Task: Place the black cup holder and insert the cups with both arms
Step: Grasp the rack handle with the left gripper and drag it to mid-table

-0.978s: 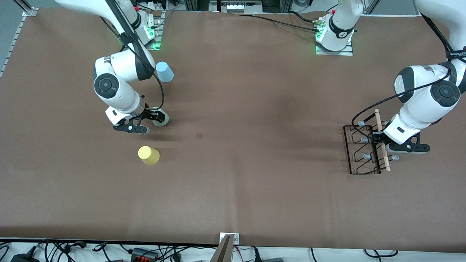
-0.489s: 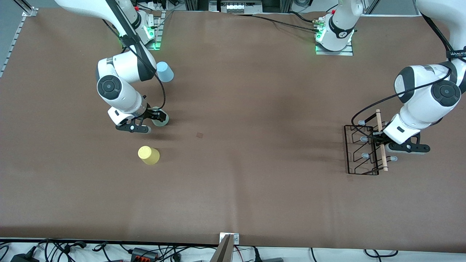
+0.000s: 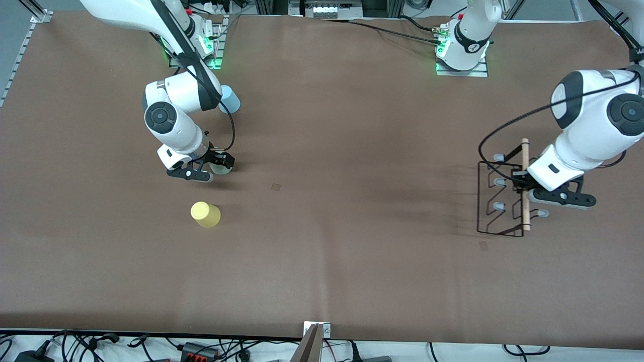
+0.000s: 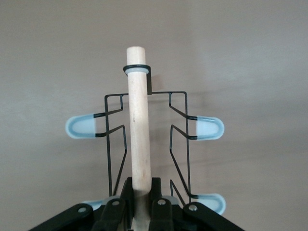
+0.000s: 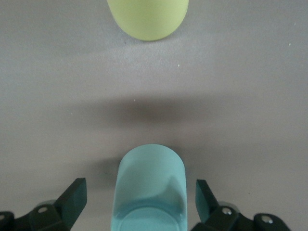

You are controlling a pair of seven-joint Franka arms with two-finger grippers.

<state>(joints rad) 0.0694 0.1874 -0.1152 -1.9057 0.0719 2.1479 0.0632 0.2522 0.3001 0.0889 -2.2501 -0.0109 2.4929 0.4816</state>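
The black cup holder [image 3: 495, 198] is at the left arm's end of the table, lifted off it by its pale wooden rod [image 4: 138, 125]. My left gripper [image 3: 523, 190] is shut on that rod, seen close in the left wrist view [image 4: 141, 186], with pale-blue-tipped pegs [image 4: 207, 128] on both sides. The mint-green cup [image 3: 222, 170] sits between the open fingers of my right gripper [image 3: 216, 165]. The right wrist view shows this cup [image 5: 151, 185] inside the gripper [image 5: 141, 196], with neither finger [image 5: 73, 196] touching it. The yellow cup [image 3: 205, 214] stands nearer the front camera.
A light blue cup [image 3: 230, 99] stands close to the right arm's base, half hidden by the arm's elbow. A small dark mark [image 3: 276, 186] is on the brown tabletop near the middle. Cables run along the table's front edge.
My left gripper has shut on the wooden rod and raised it, lifting the holder off the table. The right arm has come down, bringing its open fingers around the mint-green cup.
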